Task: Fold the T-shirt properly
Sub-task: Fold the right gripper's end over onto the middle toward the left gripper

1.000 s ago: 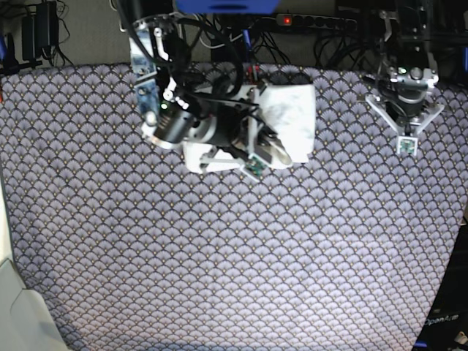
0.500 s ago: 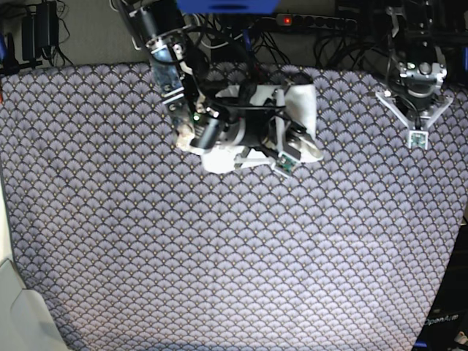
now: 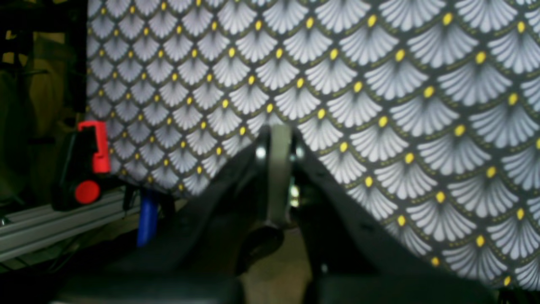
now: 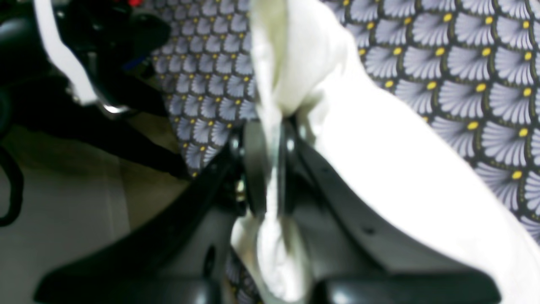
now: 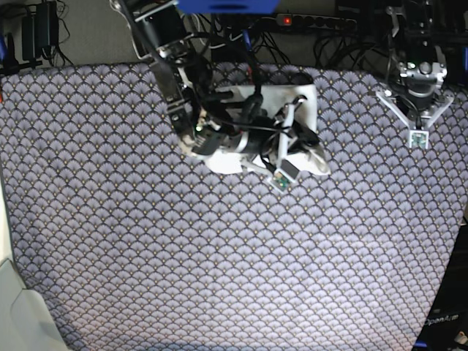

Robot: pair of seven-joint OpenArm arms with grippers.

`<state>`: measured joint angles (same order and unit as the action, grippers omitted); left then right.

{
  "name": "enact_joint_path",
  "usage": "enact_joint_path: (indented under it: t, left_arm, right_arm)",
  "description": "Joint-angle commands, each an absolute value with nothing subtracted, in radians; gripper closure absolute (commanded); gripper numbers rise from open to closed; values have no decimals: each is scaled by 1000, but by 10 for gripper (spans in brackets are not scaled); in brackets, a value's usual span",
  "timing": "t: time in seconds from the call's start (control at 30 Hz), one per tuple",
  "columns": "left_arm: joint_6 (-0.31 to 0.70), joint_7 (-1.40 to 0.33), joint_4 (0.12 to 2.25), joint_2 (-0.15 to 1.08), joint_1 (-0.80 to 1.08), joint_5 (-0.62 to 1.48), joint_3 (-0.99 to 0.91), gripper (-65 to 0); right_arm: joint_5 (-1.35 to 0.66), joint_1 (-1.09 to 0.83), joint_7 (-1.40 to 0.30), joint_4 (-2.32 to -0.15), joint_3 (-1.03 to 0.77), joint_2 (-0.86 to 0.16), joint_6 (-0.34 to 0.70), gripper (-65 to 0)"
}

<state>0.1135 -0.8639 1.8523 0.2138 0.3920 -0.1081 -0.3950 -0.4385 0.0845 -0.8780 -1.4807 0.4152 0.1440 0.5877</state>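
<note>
The right tool (image 4: 270, 169) pinches a bunched fold of the white T-shirt (image 4: 379, 160) between its jaws. The left tool (image 3: 278, 169), pressed together and empty, hangs above the patterned desk (image 3: 400, 105).

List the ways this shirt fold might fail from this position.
1. The right gripper pinches a bunched wad of the T-shirt, so the fold may come out creased or uneven.
2. The left gripper is shut and empty, off at the patterned cloth's edge; with nothing pinning it, the shirt may drag instead of folding.
</note>
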Motion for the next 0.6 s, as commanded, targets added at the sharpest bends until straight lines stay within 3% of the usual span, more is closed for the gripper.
enact_joint_path:
  t: [0.0, 0.17, 0.57]
  left_arm:
    - [110, -852, 1873, 226, 392, -114, -403, -4]
    - [110, -851, 1873, 226, 392, -114, -400, -4]
    - [110, -849, 1873, 228, 392, -114, -395, -4]
  right_arm:
    - [-467, 104, -834, -1498, 417, 157, 576, 0]
    - [-467, 84, -803, -1497, 423, 157, 427, 0]
    - [-461, 35, -780, -1495, 426, 157, 418, 0]
